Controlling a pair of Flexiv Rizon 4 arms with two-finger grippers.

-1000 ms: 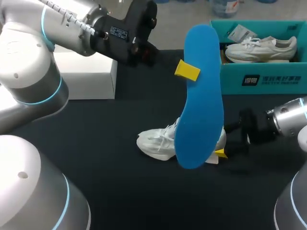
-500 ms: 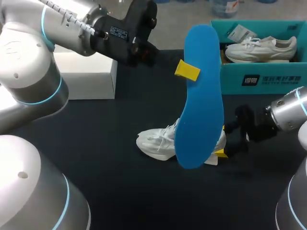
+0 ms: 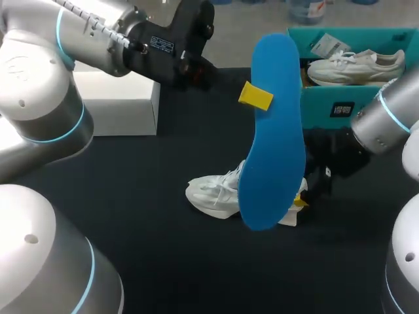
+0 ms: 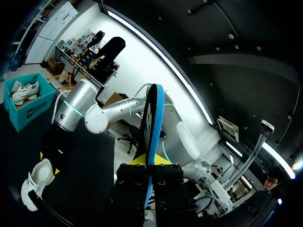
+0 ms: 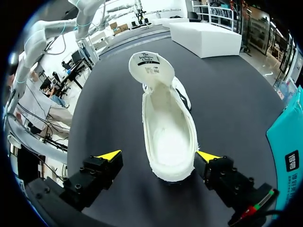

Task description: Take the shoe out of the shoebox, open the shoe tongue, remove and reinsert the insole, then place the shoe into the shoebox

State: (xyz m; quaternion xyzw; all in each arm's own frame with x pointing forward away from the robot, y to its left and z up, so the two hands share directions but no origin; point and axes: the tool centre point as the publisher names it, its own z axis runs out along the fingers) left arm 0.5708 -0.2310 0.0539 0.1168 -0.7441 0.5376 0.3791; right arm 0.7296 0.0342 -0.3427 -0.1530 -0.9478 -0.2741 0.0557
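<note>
Black tabletop (image 3: 131,196) carries the shoe (image 5: 168,127) on its sole, mouth up, tongue folded toward the toe. Its long axis runs straight ahead of the right tool (image 5: 158,157), with the heel between that tool's spread fingers (image 5: 110,155), ungripped. The left tool (image 4: 150,168) pinches the insole (image 3: 272,131) roughly flat above the shoe. Reinsertion likely needs the insole's front end tipped toeward while the right tool steadies the heel.

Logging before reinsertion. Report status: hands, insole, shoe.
Left hand shut on blue insole, held aloft. Right hand open, straddling heel of white shoe on table. Shoe opening unobstructed.
</note>
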